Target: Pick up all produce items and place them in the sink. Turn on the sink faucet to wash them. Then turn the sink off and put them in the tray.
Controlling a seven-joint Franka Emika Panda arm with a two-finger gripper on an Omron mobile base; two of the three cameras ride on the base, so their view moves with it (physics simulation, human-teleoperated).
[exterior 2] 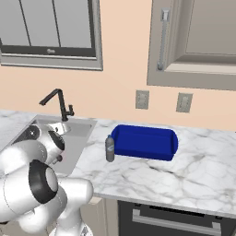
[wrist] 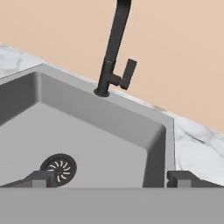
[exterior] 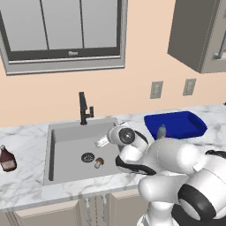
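Centrally, a mushroom (exterior: pixel 99 162) lies in the sink (exterior: pixel 66 132) beside the drain (exterior: pixel 87 157); gripper (wrist: pixel 112 178) fingers spread wide, empty.

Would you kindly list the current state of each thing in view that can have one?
Gripper: open, empty, above the sink.
Mushroom: lying in the sink beside the drain.
Sink: dry, no water visible.
Faucet: no water running.
Blue tray: on the counter, empty.
Brown bottle: upright on the counter left of the sink.
Grey bottle: upright, beside the tray.
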